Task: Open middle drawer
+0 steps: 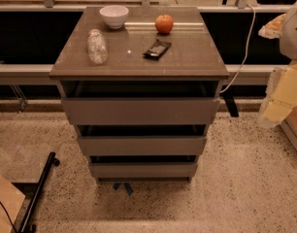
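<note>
The grey-brown cabinet (139,57) stands in the middle of the view with three handleless drawer fronts stacked one above the other. The middle drawer (141,145) is the second front, with a dark gap along its top edge. It lies in line with the top front (139,111) and the lowest front (142,169). My arm shows as a pale white and yellowish shape at the right edge. My gripper (275,111) hangs there, well to the right of the cabinet and touching nothing.
On the cabinet top lie a white bowl (114,16), a red apple (164,24), a dark snack packet (157,49) and a clear plastic bottle on its side (97,46). A black bar (39,191) lies on the speckled floor at the lower left. A white cable (243,52) hangs at the right.
</note>
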Robot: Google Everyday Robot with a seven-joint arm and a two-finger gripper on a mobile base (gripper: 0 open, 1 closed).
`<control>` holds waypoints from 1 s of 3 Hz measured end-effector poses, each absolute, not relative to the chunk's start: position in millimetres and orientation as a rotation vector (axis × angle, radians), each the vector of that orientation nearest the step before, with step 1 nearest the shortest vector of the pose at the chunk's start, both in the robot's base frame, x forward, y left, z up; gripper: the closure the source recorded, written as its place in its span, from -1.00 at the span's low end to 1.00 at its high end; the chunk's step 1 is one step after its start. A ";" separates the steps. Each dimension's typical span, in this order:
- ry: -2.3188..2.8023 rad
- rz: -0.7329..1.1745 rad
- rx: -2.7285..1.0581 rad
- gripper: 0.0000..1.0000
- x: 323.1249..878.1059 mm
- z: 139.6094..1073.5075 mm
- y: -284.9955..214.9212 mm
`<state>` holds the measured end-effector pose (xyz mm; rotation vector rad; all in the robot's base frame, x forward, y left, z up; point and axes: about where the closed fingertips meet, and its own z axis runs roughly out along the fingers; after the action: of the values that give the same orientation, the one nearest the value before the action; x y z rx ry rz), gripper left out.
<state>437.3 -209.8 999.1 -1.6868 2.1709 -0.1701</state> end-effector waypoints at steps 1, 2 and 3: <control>2.164 -0.194 -1.689 -1.00 441.0 984.3 -210.4; 2.162 -0.200 -1.689 -1.00 441.9 980.5 -210.5; 2.167 -0.275 -1.663 -1.00 439.9 980.2 -213.9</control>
<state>439.9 -213.9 980.2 -1.6633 2.1674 -0.2751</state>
